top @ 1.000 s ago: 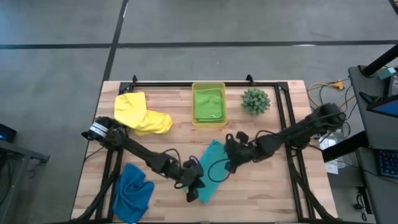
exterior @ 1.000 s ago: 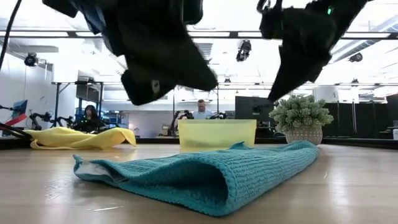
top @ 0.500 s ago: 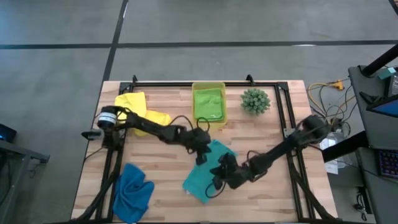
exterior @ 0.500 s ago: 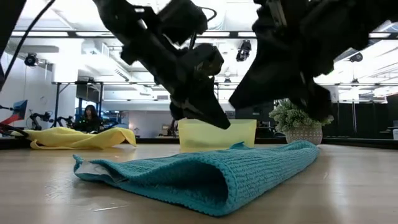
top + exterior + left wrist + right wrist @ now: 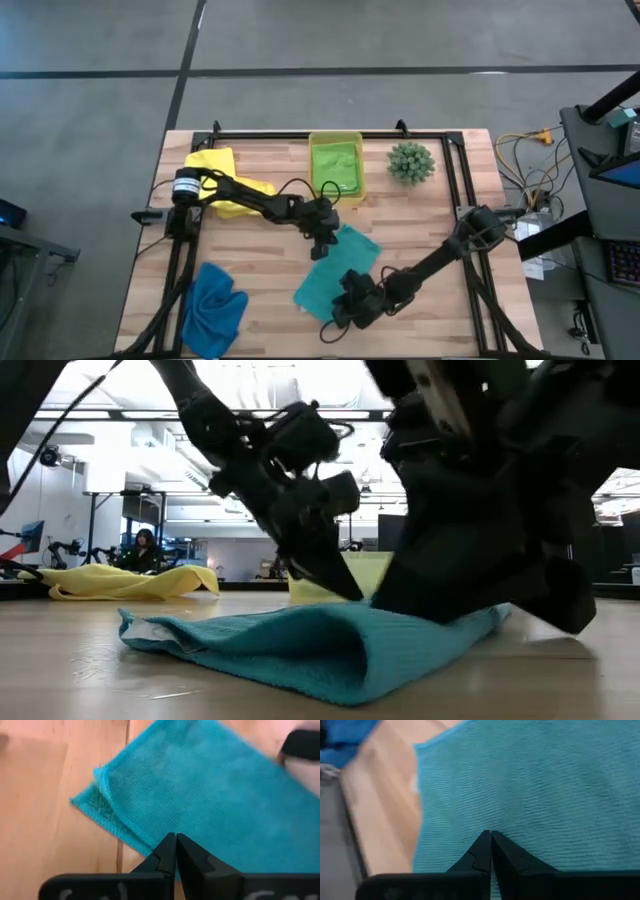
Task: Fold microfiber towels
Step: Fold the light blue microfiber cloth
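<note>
A teal towel [image 5: 312, 290] lies folded double on the table's middle, its fold toward the low camera [image 5: 300, 650]. My left gripper [image 5: 323, 250] is shut over the towel's far end. My right gripper [image 5: 338, 305] is shut over its near right part. A yellow towel [image 5: 225, 182] lies crumpled at the far left. In the bin [image 5: 335, 140] lies a lime green towel [image 5: 335, 168]. A royal blue towel [image 5: 215, 310] is bunched at the near left corner. My left gripper sets its shut fingertips [image 5: 345, 588] on the teal towel's top layer [image 5: 200, 820], close to the far edge. It slants down from the table's far left. The towel lies flat under it. My right gripper brings its shut fingertips [image 5: 490, 842] down on the towel's top layer [image 5: 520, 815], slanting from the table's right. The gripper's body hides the meeting place in the low view, so I cannot tell for sure that it touches.
A small spiky green plant [image 5: 410, 162] stands at the far right beside the bin. A black frame [image 5: 330, 133] runs along the table's far edge and down both sides. Bare wood shows between the teal towel and the blue one.
My left gripper has swung from the table's near edge up to the teal towel's far end and come lower, rolling as it went. My right gripper has gone toward the near edge and down, also rolling. Both stayed shut. The towel keeps its place.
</note>
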Tool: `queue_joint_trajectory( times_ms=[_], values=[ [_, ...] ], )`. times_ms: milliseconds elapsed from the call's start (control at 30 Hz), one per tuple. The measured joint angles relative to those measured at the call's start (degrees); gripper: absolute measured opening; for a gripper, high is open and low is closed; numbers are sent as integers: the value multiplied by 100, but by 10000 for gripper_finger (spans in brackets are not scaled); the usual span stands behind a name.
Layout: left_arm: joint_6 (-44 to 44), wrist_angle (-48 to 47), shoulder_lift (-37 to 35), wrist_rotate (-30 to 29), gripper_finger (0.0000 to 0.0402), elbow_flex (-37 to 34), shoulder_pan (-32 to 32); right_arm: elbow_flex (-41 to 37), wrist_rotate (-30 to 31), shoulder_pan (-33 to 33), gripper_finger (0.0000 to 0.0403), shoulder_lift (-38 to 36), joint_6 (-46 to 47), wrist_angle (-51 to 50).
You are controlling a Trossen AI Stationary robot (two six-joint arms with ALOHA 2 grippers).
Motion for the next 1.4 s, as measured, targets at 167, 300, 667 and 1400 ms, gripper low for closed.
queue_joint_trajectory(
  times_ms=[167, 300, 667, 1400],
  values=[
    [-9, -320, 104, 18, 0, 9, 2, 206, -210, 9, 8, -227, -55, -1336],
    [-77, -423, 64, 42, 0, -108, -2, 198, -589, 7, 8, -417, -268, -1935],
    [-623, -745, -506, -311, 0, -250, -82, -33, -651, 31, 9, -1127, -789, -2906],
    [-35, -2656, -3236, 154, 0, -494, -1893, -1023, 155, 941, 9, -3105, -1552, -3390]
  ],
)
